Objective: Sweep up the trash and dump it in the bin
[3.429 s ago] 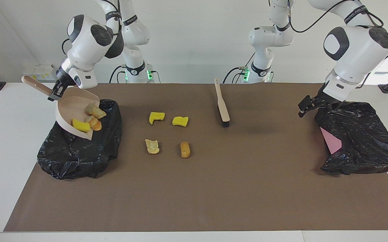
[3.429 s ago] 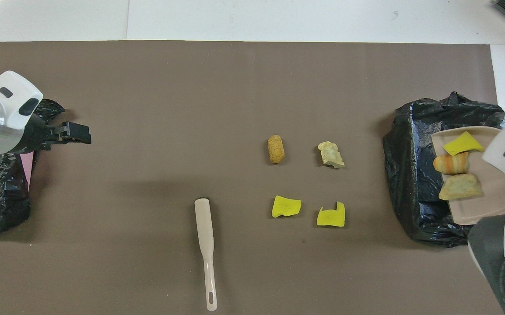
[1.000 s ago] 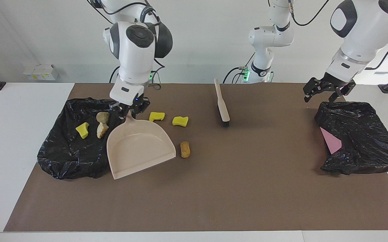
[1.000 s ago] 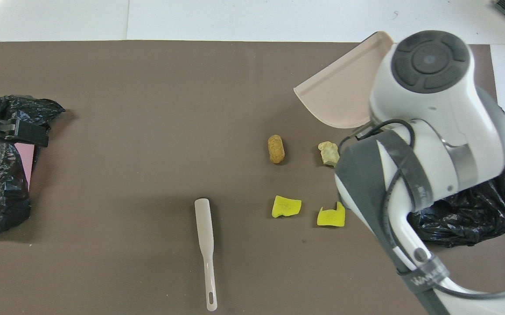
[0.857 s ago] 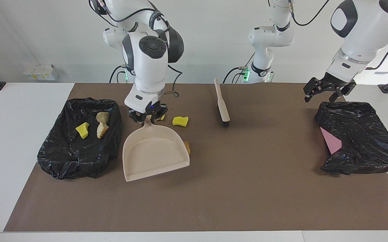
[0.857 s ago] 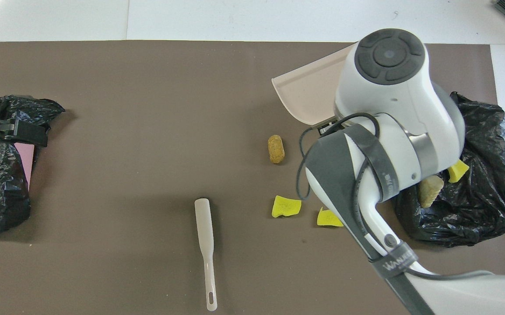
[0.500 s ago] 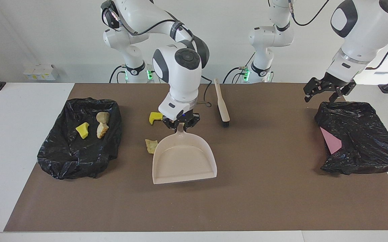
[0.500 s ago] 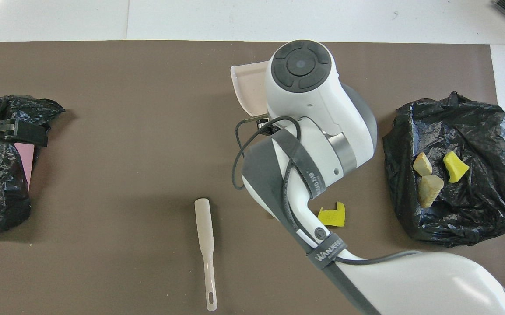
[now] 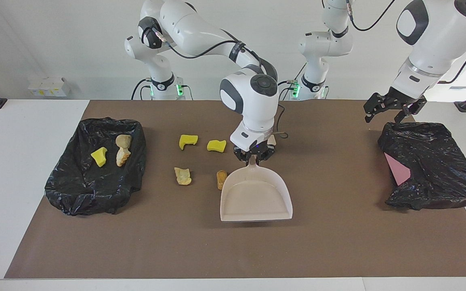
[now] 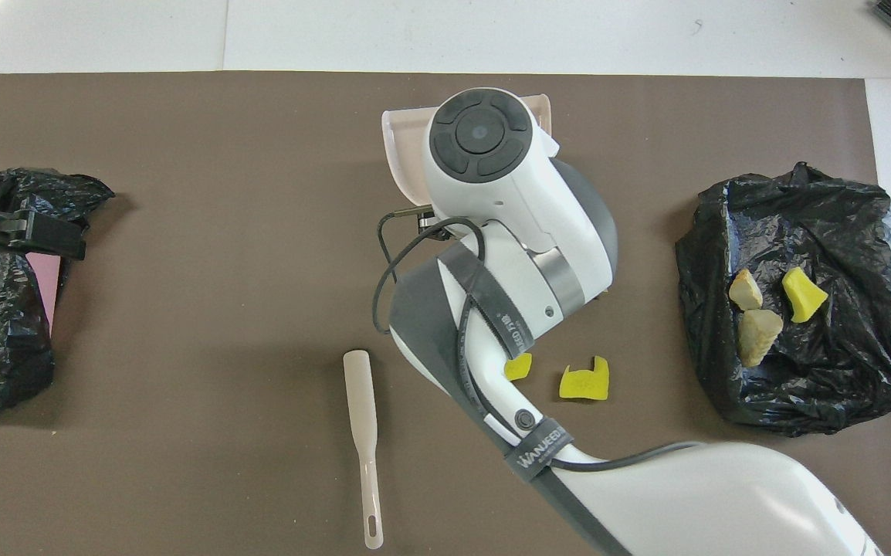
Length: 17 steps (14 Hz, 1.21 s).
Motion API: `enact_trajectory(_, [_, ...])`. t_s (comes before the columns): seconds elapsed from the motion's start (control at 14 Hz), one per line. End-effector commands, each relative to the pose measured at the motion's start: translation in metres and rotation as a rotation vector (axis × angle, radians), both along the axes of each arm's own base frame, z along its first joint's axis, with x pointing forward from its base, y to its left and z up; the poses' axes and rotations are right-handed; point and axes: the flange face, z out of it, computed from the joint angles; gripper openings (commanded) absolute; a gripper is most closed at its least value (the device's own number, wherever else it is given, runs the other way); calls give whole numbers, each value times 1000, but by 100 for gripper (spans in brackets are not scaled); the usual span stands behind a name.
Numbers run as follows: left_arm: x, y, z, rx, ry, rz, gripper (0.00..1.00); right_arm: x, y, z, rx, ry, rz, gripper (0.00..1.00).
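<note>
Mid-bench: right claw (image 9: 254, 156) pinching dustpan (image 9: 256, 196) handle; pan beside tan scrap (image 9: 221, 179).
Loose trash: two yellow scraps (image 9: 187, 141), pale scrap (image 9: 183, 176), on brown mat (image 9: 338, 242).
Bin bag (image 9: 95, 190): three scraps inside.
Left claw (image 9: 390, 108): spread, above second bag (image 9: 431, 169).
Brush (image 10: 362, 432): facing view hides most; overhead shows it.
Overhead: right arm hides tan and pale scraps.

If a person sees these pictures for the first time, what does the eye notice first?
First, the right gripper at mid-table, shut on the handle of a beige plastic dustpan with an empty tray. Beside the dustpan, toward the right arm's end, four yellow and tan trash scraps lie on the brown mat. Three more sit in the black-lined bin at that end.
</note>
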Motion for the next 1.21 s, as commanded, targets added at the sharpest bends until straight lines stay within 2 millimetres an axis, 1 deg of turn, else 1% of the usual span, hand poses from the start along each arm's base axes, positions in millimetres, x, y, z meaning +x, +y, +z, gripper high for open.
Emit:
enact_trajectory(0.0, [-7,-1,1,15,6,-17,100,-11,38,-13,68,3,-17,0])
enact_trajectory(0.07, [-7,-2,1,16,8,-17,100,-20,51,-25,65,10,-23,0])
enact_trajectory(0.21, [-7,-2,0,16,11,-19,100,-22,53,-40,53,28,-28,0])
enact_trajectory(0.29, [-7,-3,0,14,11,-19,100,-22,54,-54,45,40,-28,0])
enact_trajectory(0.36, [-9,-2,0,14,11,-19,100,-23,59,-62,48,38,-24,0])
enact_trajectory(0.43, [-9,-4,1,14,7,-23,100,-23,57,-65,39,44,-26,4])
enact_trajectory(0.5, [-9,-3,1,14,8,-20,100,-23,56,-65,33,48,-27,18])
enact_trajectory(0.57, [-8,-3,1,14,7,-20,100,-23,56,-65,31,50,-29,39])
enact_trajectory(0.64, [-8,-5,1,14,3,-23,100,-25,57,-60,34,46,-32,58])
enact_trajectory(0.71, [-8,-3,1,12,5,-18,100,-27,57,-52,35,45,-41,91])
enact_trajectory(0.79, [-8,-5,1,12,5,-23,100,-32,58,-43,31,51,-38,100])
enact_trajectory(0.86, [-6,-4,-2,11,8,-18,100,-35,60,-31,49,55,-50,100])
enact_trajectory(0.93, [-4,-6,-4,11,11,-23,100,-42,59,-18,71,67,-87,100])
enact_trajectory(1.0, [-2,-5,-6,10,8,-18,100,-53,56,-11,77,80,-126,100])
enact_trajectory(1.07, [0,-7,-8,8,5,-21,100,-68,52,-8,63,97,-141,100])
enact_trajectory(1.14, [3,-15,-13,7,1,-34,100,-91,55,-8,48,110,-112,100])
